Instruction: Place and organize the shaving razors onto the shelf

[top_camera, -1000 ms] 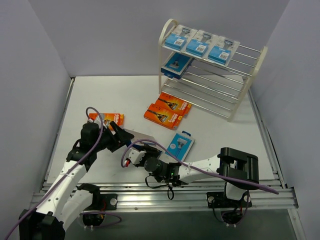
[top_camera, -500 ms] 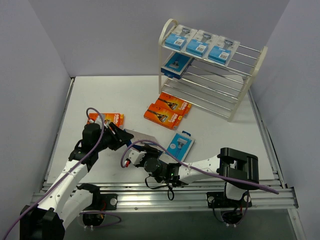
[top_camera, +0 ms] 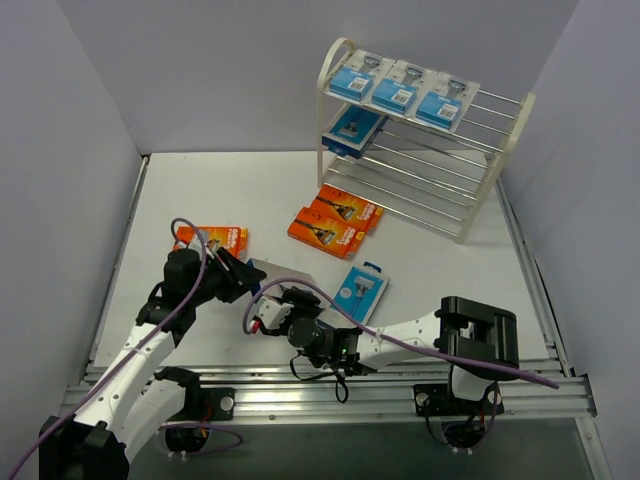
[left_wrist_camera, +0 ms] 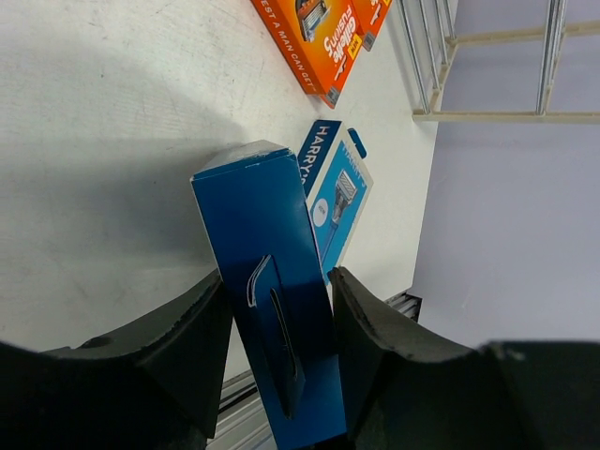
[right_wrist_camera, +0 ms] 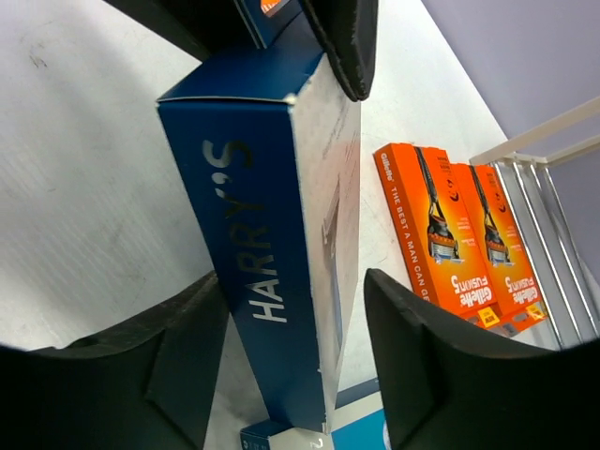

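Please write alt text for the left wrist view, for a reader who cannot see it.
A dark blue box fills the middle, gripped between the jaws of the left gripper. Behind it, on the white table, lie a blue Harry's razor pack and orange boxes, with the shelf rods at the top right.

The cream wire shelf (top_camera: 521, 118) stood far right. Three blue packs (top_camera: 398, 88) lay flat on its top tier, a fourth pack (top_camera: 352, 128) on the middle tier. Two orange boxes (top_camera: 335, 222) lay before it, a third orange box (top_camera: 215, 238) at left, and a blister pack (top_camera: 360, 290) near centre. The left pincer (left_wrist_camera: 279, 277) clamped a blue Harry's box (left_wrist_camera: 272, 225).
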Available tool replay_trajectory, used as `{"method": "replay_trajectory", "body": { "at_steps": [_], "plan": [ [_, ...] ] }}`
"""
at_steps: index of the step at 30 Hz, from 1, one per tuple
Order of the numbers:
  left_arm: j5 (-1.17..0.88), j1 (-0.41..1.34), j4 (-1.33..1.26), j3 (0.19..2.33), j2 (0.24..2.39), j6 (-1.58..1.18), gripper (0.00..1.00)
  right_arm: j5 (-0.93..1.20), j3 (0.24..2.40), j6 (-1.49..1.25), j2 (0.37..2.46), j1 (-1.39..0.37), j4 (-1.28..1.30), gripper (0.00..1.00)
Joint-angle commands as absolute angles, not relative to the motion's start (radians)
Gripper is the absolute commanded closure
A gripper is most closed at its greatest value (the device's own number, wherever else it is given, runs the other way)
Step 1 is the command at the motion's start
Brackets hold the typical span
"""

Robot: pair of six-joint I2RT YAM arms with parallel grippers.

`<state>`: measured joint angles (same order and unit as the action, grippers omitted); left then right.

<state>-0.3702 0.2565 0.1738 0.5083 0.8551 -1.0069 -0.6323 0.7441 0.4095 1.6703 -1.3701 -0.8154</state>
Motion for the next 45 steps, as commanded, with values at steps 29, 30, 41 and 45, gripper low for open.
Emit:
{"method": "replay_trajectory", "body": {
  "at_steps": [29,30,41,45],
  "plan": [
    [-0.216,0.253,0.526,0.623,0.801,-0.758,0.88,-0.402,0.664,0.000,1.296,-1.390,-0.486,0.28],
    [-0.216,0.253,0.531,0.620,0.804,-0.753,0.86,-0.406,0.657,0.000,1.284,-1.382,-0.486,0.28],
    [-0.175,0.258,0.600,0.672,0.900,-0.736,0.76,-0.397,0.604,-0.113,1.218,-1.295,-0.466,0.28],
    [-0.179,0.258,0.617,0.687,0.965,-0.724,0.76,-0.394,0.577,-0.138,1.206,-1.266,-0.474,0.28]
  ]
}}
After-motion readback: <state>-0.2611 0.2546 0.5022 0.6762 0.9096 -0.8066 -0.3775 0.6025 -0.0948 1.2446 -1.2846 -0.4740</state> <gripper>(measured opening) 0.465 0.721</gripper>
